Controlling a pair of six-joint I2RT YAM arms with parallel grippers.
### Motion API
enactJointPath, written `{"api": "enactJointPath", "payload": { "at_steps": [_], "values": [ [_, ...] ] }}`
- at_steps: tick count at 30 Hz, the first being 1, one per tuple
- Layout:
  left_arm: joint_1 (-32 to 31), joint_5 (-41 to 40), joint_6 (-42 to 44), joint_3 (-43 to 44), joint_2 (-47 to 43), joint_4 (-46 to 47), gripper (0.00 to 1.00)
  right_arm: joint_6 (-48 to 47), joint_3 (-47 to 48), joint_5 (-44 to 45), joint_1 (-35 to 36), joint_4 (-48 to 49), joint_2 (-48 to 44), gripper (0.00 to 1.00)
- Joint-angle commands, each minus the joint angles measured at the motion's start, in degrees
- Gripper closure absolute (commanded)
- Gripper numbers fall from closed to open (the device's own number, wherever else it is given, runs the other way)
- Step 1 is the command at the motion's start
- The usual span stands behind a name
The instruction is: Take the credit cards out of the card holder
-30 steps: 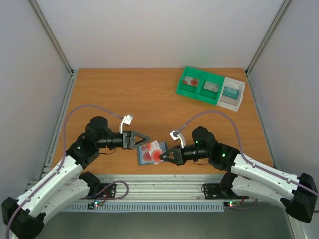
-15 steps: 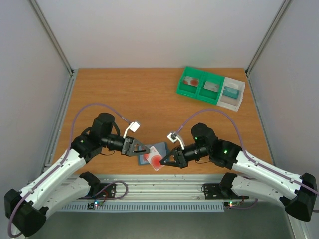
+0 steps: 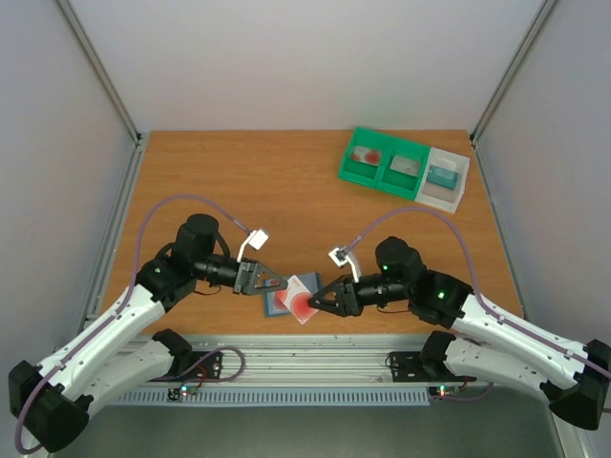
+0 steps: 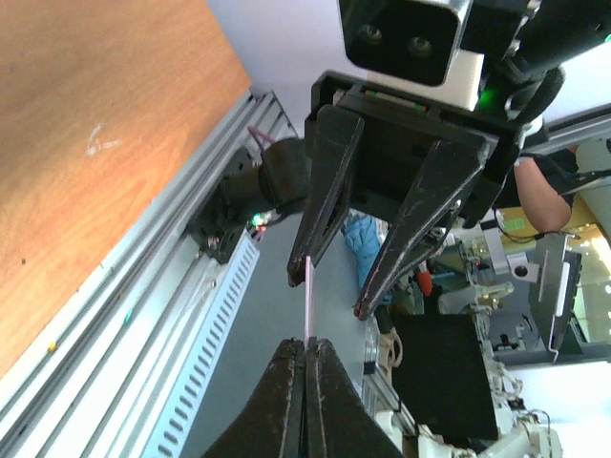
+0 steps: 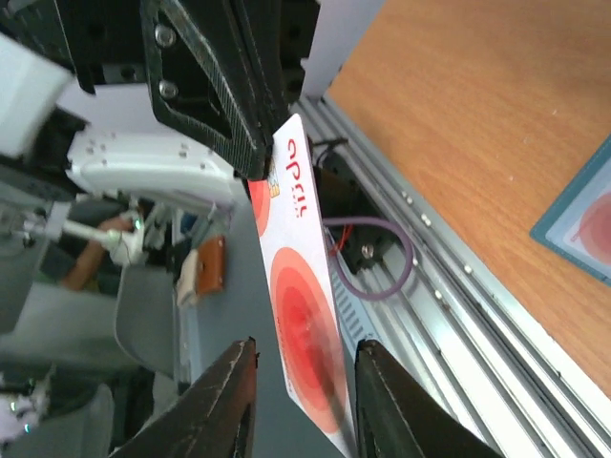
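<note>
A credit card (image 5: 304, 315), white with red circles, hangs in the air above the table's near edge. My left gripper (image 4: 305, 342) is shut on one end of it, where the card (image 4: 308, 305) shows edge-on. My right gripper (image 5: 307, 345) is open, one finger on each side of the card's other end. From above, the left gripper (image 3: 270, 283) and right gripper (image 3: 321, 301) face each other across the card (image 3: 302, 305). The slate blue-grey card holder (image 3: 275, 303) lies flat on the table below. The card holder (image 5: 549, 227) shows a pinkish card in it.
A green two-compartment tray (image 3: 382, 164) with a white tray (image 3: 447, 177) beside it stands at the back right. The metal rail (image 3: 305, 367) runs along the table's near edge, just below the grippers. White walls enclose the table.
My left gripper has swung in and shut on the card. My right gripper, which held the card before, has opened its jaws around it.
</note>
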Motion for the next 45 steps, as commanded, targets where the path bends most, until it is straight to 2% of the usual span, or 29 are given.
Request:
{"api": "enactJointPath", "payload": {
  "at_steps": [1, 4, 7, 11, 13, 19, 22, 32, 45],
  "values": [
    [-0.1, -3.7, -7.9, -1.6, 0.7, 14.5, 1.0, 8.3, -3.9, 8.3, 0.4, 8.0, -4.8, 0.67],
    [-0.1, -6.4, -15.1, -3.8, 1.5, 24.8, 1.0, 14.3, -7.4, 13.2, 0.4, 13.5, -6.8, 0.62],
    [-0.1, -12.0, -20.1, -4.3, 2.2, 28.2, 0.99, 19.3, -9.4, 16.1, 0.4, 17.7, -7.5, 0.57],
    [-0.1, -15.5, -26.4, -5.8, 2.8, 36.2, 1.0, 23.0, -10.6, 19.4, 0.4, 20.9, -8.1, 0.54],
    [-0.1, -17.3, -28.5, -5.8, 2.7, 37.3, 1.0, 25.0, -11.7, 21.0, 0.4, 23.4, -8.6, 0.56],
    [-0.1, -21.3, -31.4, -7.6, 1.6, 39.3, 1.0, 28.5, -13.8, 23.1, 0.4, 29.3, -8.4, 0.77],
    [-0.1, -21.6, -33.1, -9.0, 1.6, 41.8, 1.0, 29.9, -14.7, 23.5, 0.4, 31.9, -7.5, 0.82],
    [-0.1, -22.0, -35.9, -11.2, 1.9, 44.7, 1.0, 33.8, -18.7, 28.5, 0.4, 38.0, -6.1, 0.84],
    [-0.1, -22.2, -34.3, -11.7, 2.0, 43.5, 1.0, 33.3, -19.4, 30.4, 0.4, 38.5, -6.0, 0.9]
  ]
}}
